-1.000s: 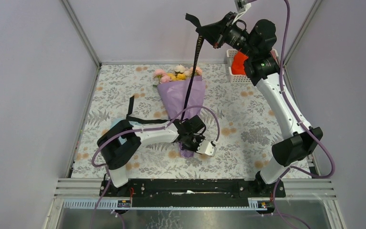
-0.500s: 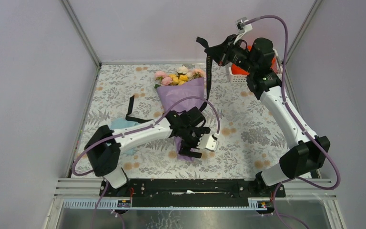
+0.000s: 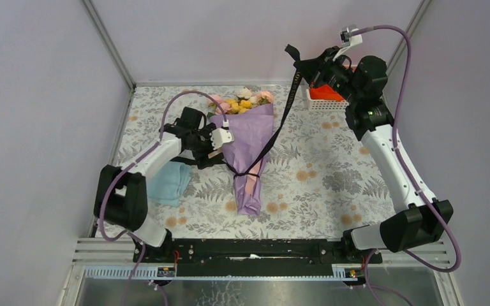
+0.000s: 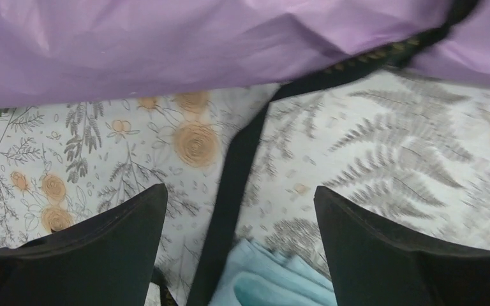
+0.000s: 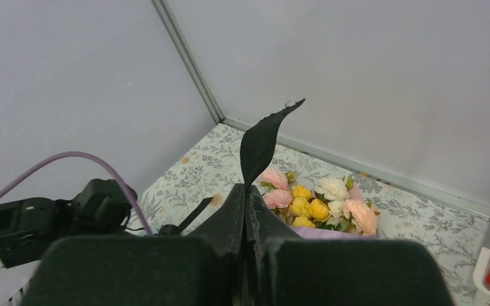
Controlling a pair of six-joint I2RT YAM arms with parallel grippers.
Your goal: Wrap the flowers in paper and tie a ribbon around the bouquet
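Observation:
The bouquet lies on the floral table with its flowers [image 3: 242, 101] toward the back, wrapped in the purple paper [image 3: 250, 143] cone. The black ribbon [image 3: 279, 121] runs from my raised right gripper [image 3: 303, 64] down across the cone's narrow part. It goes on to the left along the table. My right gripper [image 5: 247, 188] is shut on the ribbon [image 5: 261, 137], whose short end sticks up above the jaws. My left gripper [image 3: 209, 152] hovers left of the cone, open. In the left wrist view the ribbon [image 4: 230, 210] lies loose between its fingers [image 4: 102, 248], below the paper [image 4: 230, 38].
A folded light blue cloth [image 3: 169, 182] lies left of the cone, just under the left gripper [image 4: 239, 197]. A white basket [image 3: 322, 102] with an orange cloth stands at the back right, below the right arm. Walls close in the table at the back and sides.
The left gripper opened and moved from the cone's lower end back and left, beside the cone. The right gripper carried the ribbon's end to the right, so the ribbon now slants across the cone.

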